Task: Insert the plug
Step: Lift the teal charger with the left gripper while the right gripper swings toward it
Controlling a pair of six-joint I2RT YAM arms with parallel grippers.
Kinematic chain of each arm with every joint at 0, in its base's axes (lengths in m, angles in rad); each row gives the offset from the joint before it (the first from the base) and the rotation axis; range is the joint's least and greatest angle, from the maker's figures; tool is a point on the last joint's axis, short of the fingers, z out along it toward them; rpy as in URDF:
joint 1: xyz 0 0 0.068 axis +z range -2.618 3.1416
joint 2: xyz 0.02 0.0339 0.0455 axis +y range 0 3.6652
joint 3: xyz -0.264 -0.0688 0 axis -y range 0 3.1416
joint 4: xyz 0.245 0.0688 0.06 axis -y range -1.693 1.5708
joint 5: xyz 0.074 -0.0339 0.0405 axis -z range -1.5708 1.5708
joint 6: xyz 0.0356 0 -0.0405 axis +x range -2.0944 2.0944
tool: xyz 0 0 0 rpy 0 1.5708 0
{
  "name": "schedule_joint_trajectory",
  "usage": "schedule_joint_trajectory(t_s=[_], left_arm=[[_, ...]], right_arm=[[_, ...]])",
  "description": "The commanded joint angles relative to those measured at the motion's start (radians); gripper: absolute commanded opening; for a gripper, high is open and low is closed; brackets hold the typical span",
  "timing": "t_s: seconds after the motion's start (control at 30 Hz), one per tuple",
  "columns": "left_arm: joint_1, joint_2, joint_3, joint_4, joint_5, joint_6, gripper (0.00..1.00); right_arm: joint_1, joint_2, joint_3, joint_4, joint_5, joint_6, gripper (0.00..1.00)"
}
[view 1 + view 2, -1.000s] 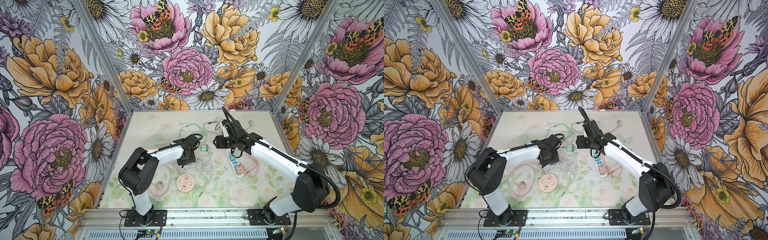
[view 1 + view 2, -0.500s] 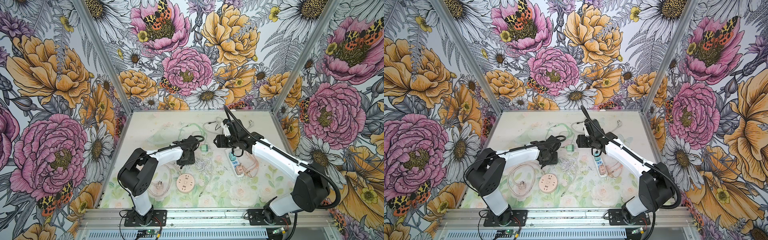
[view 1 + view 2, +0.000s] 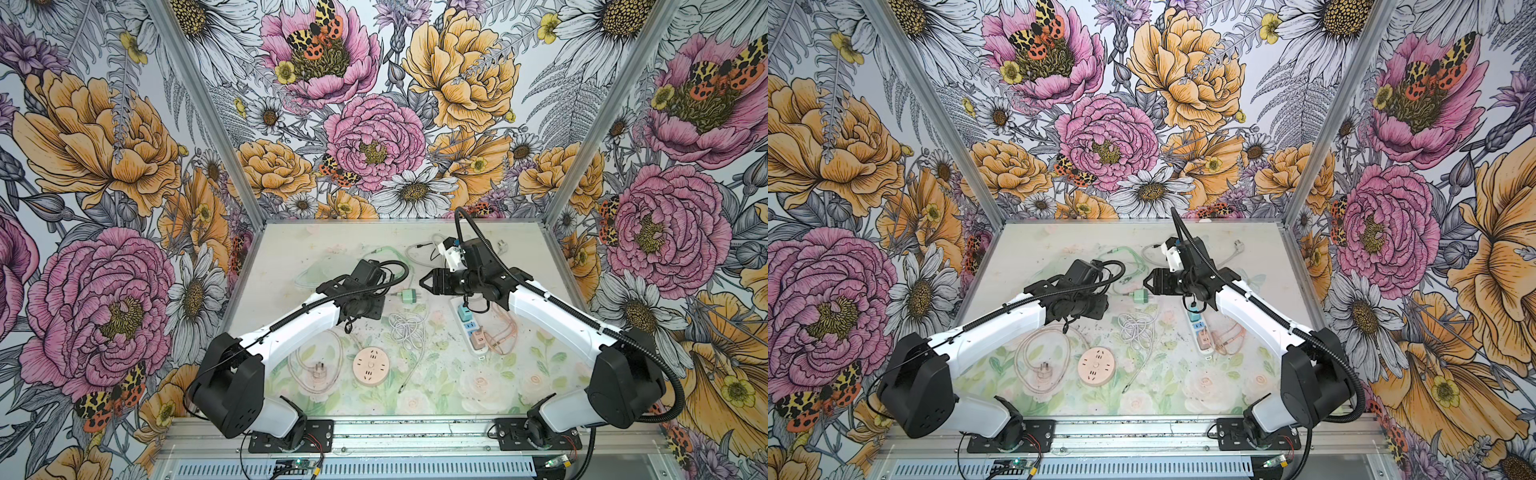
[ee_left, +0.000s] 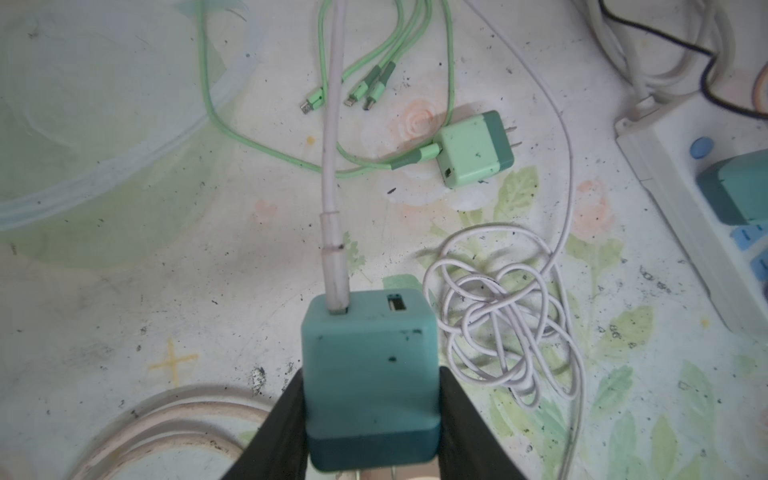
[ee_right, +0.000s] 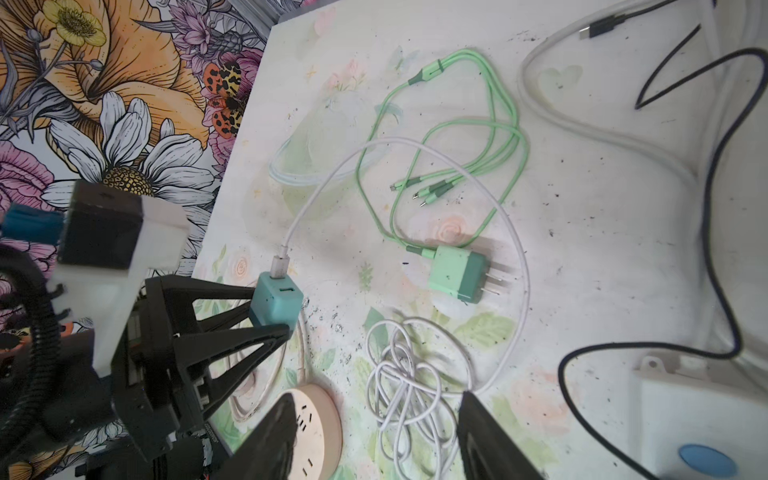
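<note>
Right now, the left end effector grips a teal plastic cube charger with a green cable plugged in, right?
No: the cable plugged into the teal plastic cube charger held by the left end effector is white, not green, as the left wrist view shows.

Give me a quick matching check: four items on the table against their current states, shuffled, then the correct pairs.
Items:
1 teal charger
2 green charger
3 round pink socket
4 white cable

States:
A lying flat, prongs bare
B loosely coiled
C clamped in the left gripper
D nothing plugged in

Pairs: 1-C, 2-A, 3-D, 4-B.
</note>
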Motion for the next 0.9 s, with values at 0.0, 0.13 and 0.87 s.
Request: schedule_joint_trajectory(t_s=[0.0,0.13,0.87], left_arm=[[0.062,-0.073,0.06,-0.002,-0.04,0.026,0.33],[0.126,-0.171,0.108,-0.046,-0.055,0.014,0.33],[0.171,-0.317,0.076,-0.116,0.022,-0.051,0.35]], right_arm=[[0.001,-0.064,-0.006,0.042,-0.012,0.005,0.62],[0.001,-0.09,-0.021,0.042,-0.003,0.011,0.62],[0.269,0.222,-0.065,0.044,0.281,0.07,0.55]])
